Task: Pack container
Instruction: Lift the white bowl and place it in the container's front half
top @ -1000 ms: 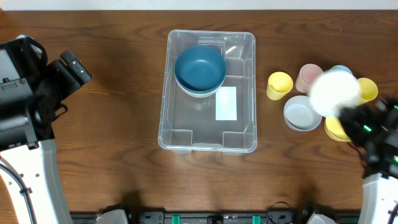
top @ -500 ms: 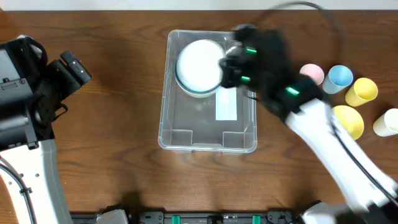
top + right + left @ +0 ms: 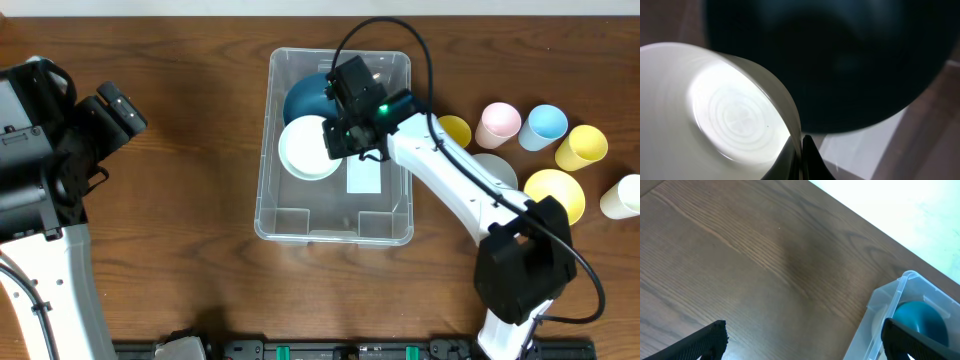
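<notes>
The clear plastic container (image 3: 335, 232) sits mid-table with a white label (image 3: 364, 179) on its base. A dark blue bowl (image 3: 304, 98) lies in its far end, also seen in the right wrist view (image 3: 840, 60) and the left wrist view (image 3: 920, 322). My right gripper (image 3: 336, 142) is shut on the rim of a white bowl (image 3: 307, 148), holding it inside the container beside the blue bowl; the pinch shows in the right wrist view (image 3: 801, 150). My left gripper (image 3: 805, 340) is open and empty over bare table, left of the container (image 3: 880, 315).
To the right of the container stand a yellow cup (image 3: 455, 130), pink cup (image 3: 499, 124), light blue cup (image 3: 547, 124), another yellow cup (image 3: 582, 146), a yellow bowl (image 3: 556, 190), a grey bowl (image 3: 495, 168) and a white cup (image 3: 622, 196).
My right arm carried the white bowl from the right-hand group over to the container, then shifted it from above the blue bowl down and toward the container's middle. The left arm stayed still.
</notes>
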`<state>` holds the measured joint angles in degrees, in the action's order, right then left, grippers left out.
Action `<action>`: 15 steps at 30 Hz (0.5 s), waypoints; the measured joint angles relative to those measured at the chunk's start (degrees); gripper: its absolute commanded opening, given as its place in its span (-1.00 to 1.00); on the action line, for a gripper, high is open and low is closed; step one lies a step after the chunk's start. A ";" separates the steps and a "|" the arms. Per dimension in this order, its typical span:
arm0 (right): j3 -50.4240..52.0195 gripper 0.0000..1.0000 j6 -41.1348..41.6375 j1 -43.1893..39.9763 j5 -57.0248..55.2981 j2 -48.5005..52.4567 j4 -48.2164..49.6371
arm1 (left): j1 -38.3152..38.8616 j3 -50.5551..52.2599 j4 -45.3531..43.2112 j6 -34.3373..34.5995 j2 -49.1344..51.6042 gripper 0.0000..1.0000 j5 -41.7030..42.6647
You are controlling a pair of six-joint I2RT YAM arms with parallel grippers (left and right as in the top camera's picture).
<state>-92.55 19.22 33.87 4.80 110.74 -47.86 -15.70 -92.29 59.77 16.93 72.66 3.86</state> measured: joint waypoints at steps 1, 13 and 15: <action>-0.22 -0.97 -0.28 0.63 0.44 0.22 -0.13 | 0.00 -0.02 0.00 0.00 0.00 0.96 0.00; -0.39 -0.97 -1.92 3.98 0.70 3.23 -4.26 | 0.00 0.00 0.00 0.00 0.00 0.96 0.00; -0.39 -0.98 -2.05 3.98 0.70 3.23 -5.11 | 0.00 0.00 0.00 0.00 0.00 0.96 0.00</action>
<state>-92.95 17.17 37.85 5.50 113.97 -52.97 -15.70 -92.29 59.77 16.93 72.66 3.86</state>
